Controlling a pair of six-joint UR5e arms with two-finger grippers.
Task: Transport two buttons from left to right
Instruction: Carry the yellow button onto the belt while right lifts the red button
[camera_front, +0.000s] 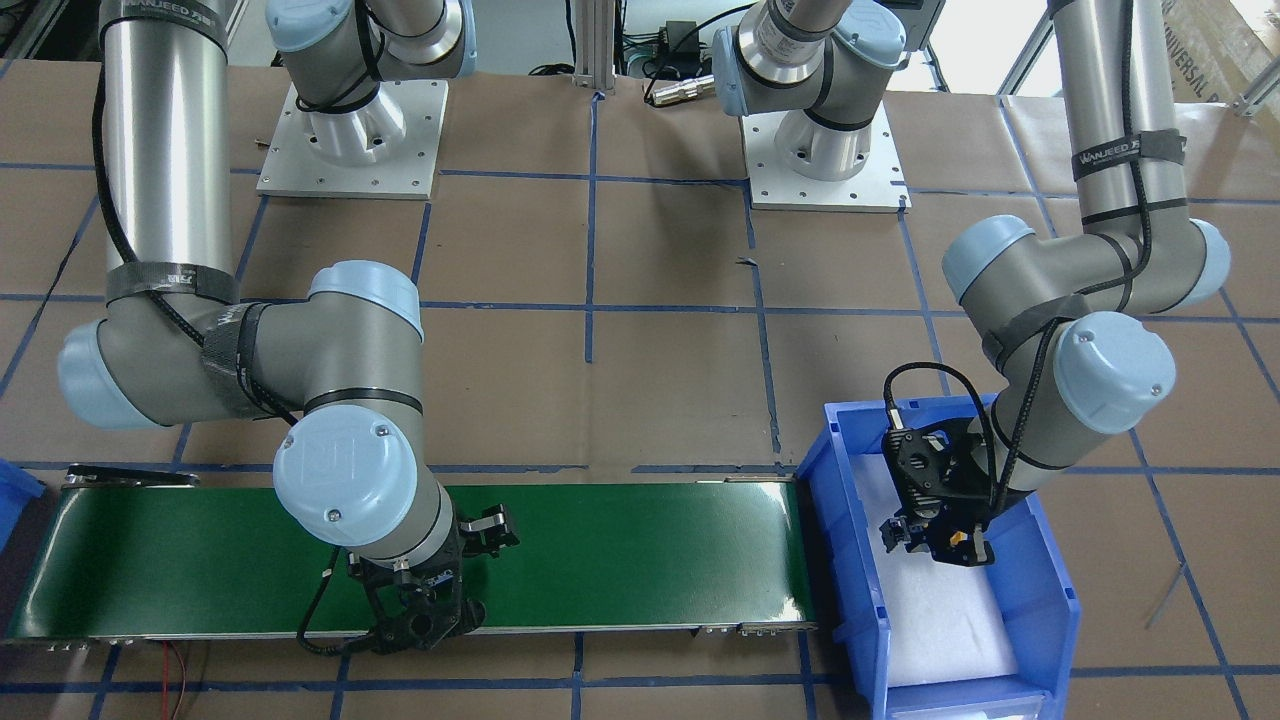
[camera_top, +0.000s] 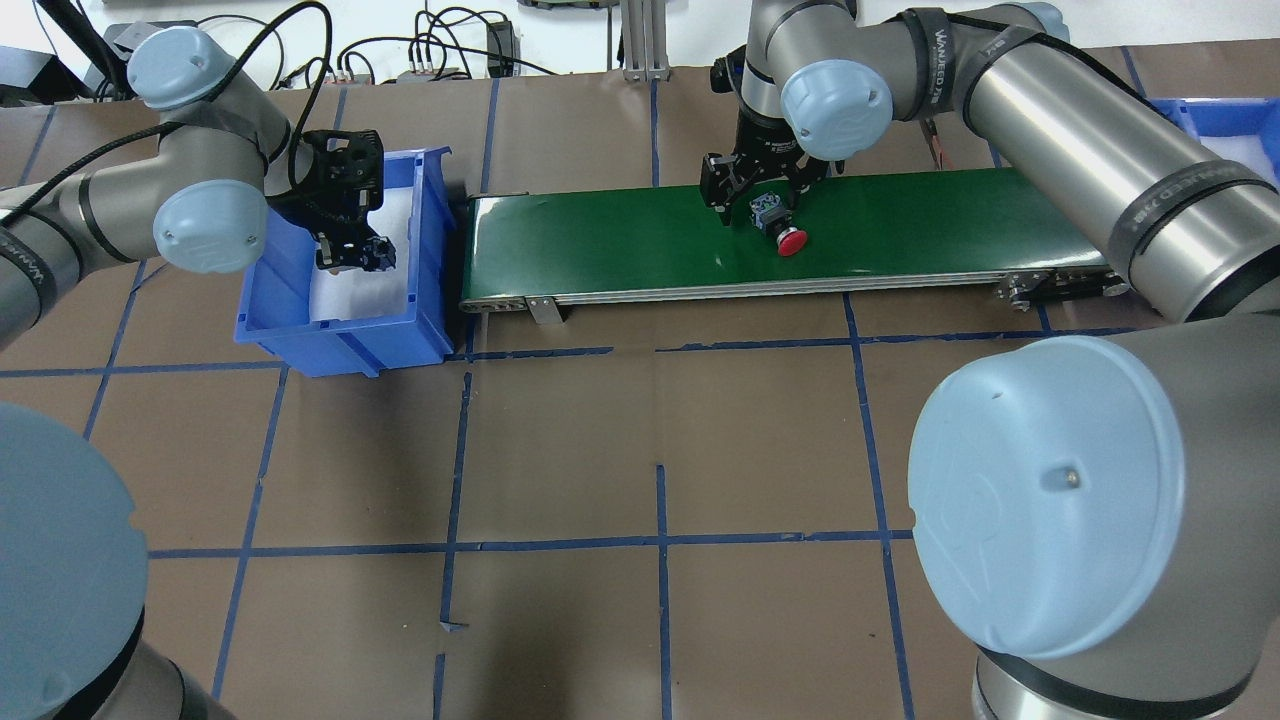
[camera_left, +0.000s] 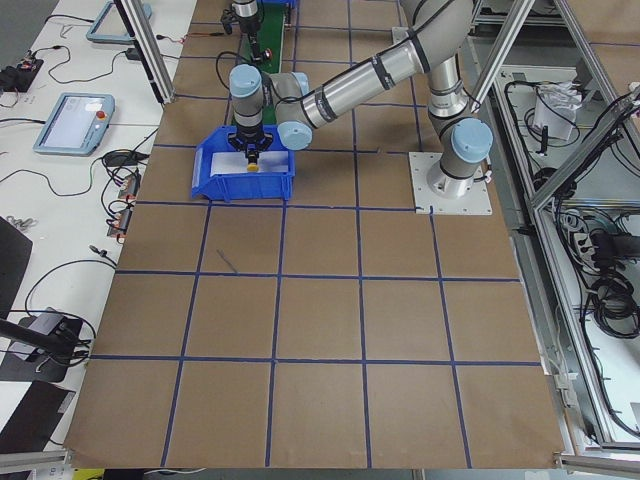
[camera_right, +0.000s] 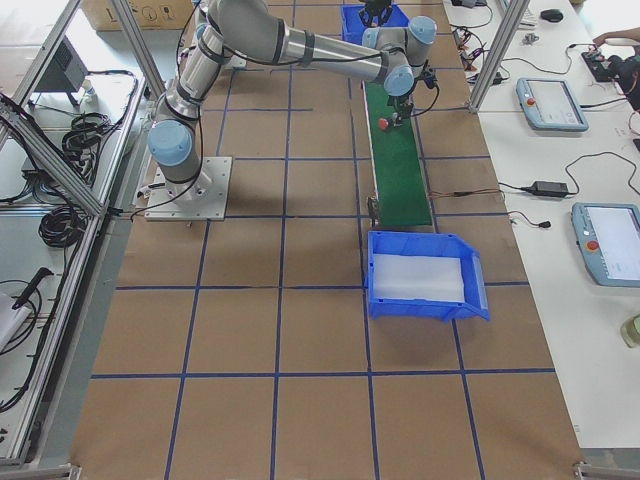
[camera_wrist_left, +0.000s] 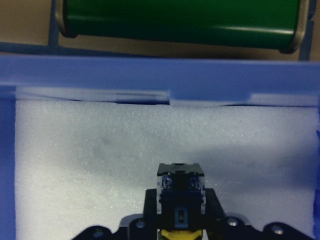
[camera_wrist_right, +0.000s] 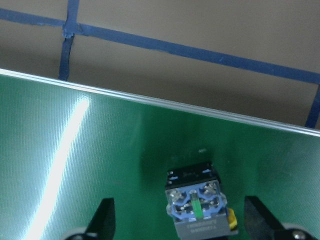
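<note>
The yellow button (camera_wrist_left: 180, 189) is clamped in the left jaws, over the white foam (camera_wrist_left: 100, 150) inside the blue bin (camera_top: 340, 338). The red button (camera_top: 779, 227) lies on the green belt (camera_top: 600, 240) between the right jaws, which are spread wide and clear of it.

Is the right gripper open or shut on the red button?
Open: right gripper has both fingers standing clear of the red button between them.

Yellow button (camera_wrist_left: 180, 192) cropped by wrist view's edge; red button (camera_wrist_right: 196, 207) likewise.
</note>
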